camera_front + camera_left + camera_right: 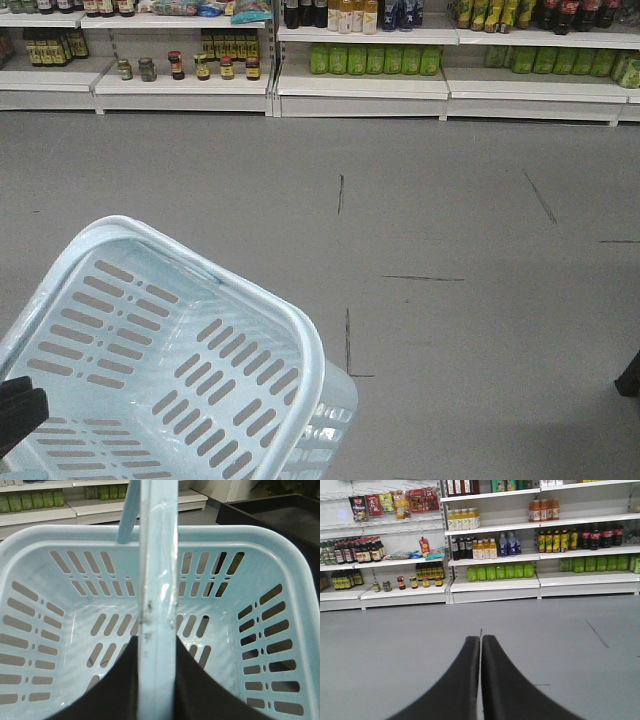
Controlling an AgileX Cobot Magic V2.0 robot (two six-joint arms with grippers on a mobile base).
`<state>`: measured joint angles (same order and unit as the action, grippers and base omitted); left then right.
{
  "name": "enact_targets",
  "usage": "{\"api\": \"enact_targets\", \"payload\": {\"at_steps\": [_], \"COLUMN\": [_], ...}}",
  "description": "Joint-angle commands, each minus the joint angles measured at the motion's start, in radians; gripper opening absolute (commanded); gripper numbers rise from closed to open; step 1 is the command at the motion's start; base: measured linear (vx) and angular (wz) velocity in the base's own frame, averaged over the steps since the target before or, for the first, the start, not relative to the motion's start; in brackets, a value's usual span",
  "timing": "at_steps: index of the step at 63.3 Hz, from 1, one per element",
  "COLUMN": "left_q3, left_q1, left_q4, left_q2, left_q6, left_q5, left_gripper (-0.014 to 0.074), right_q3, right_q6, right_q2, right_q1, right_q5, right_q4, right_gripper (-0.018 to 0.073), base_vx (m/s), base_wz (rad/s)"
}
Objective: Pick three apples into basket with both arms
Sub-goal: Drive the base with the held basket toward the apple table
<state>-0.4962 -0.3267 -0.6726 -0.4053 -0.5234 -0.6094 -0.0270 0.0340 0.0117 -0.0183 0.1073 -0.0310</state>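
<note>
The pale blue basket (150, 350) hangs tilted at the lower left of the front view, and I see nothing inside it. In the left wrist view I look down into it (60, 630); its loop handle (157, 580) runs up the middle. My left gripper (157, 645) is shut on that handle, one black finger on each side. A bit of the left arm (18, 410) shows at the front view's left edge. My right gripper (481, 639) is shut and empty, held above the grey floor. No apples are in view.
Grey floor (450, 220) with dark scuff lines stretches ahead. White store shelves (360, 85) with bottles and jars line the far side. A black bin (280, 515) stands beyond the basket's right rim. A dark object (630, 378) pokes in at the right edge.
</note>
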Motion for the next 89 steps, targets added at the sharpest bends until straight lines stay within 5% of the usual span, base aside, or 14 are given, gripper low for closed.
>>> {"api": "enact_targets", "payload": {"at_steps": [1,89], "left_q3": [-0.028,-0.028], "left_q1": [-0.002,-0.002], "left_q4": [-0.046,-0.046], "left_q2": [-0.005,-0.005], "left_q6": [0.007,0.007], "left_q5": [0.083,0.083], "left_gripper": [-0.0006,-0.0006], "right_q3": [-0.015,-0.015], "right_q6": [-0.008,-0.008], "right_q2": [0.014,0.014], "right_q1": [0.007,0.007], "right_q5": [-0.067,-0.067], "right_q4": [0.011,0.011], "right_gripper": [-0.0004,-0.0004], "base_vx": [0.26,0.23], "base_wz": [-0.12,-0.24]}}
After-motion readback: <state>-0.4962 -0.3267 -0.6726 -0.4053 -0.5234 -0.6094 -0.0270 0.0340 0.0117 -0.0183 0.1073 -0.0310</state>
